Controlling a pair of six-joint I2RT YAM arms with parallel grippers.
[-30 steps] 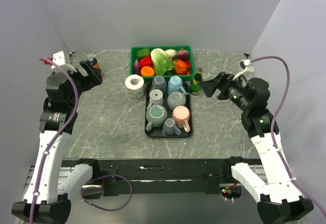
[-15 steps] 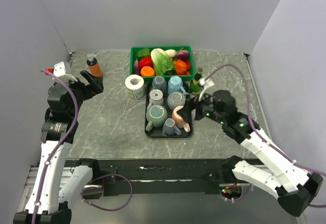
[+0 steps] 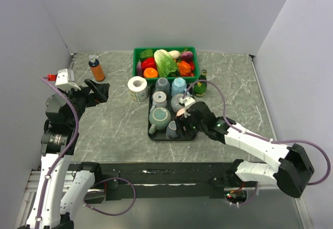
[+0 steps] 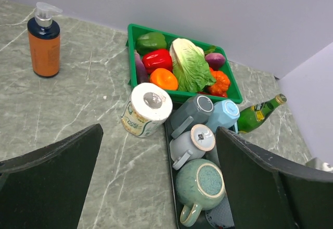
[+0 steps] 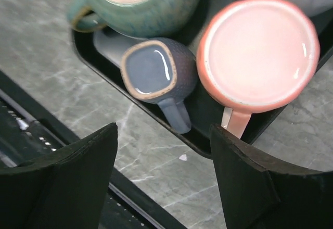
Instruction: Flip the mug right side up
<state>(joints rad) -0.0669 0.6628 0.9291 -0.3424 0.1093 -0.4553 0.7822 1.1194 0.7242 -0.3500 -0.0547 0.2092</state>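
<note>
Several mugs stand bottom up on a black tray. The right wrist view shows a pink mug, a small blue-grey mug with its handle toward the tray's near rim, and part of a green mug. My right gripper is open and empty above the tray's near right corner, over the pink mug and beside the small blue-grey one. Its fingers straddle the tray rim. My left gripper is open and empty, high over the left of the table, looking at the tray.
A green crate of vegetables stands behind the tray. A paper roll lies at the tray's far left corner and a green bottle at its far right. An orange pump bottle stands at the back left. The table's front edge is close below the right gripper.
My right arm has swung in from the right side and reached down over the tray's near right corner. My left gripper has drifted slightly forward and right.
</note>
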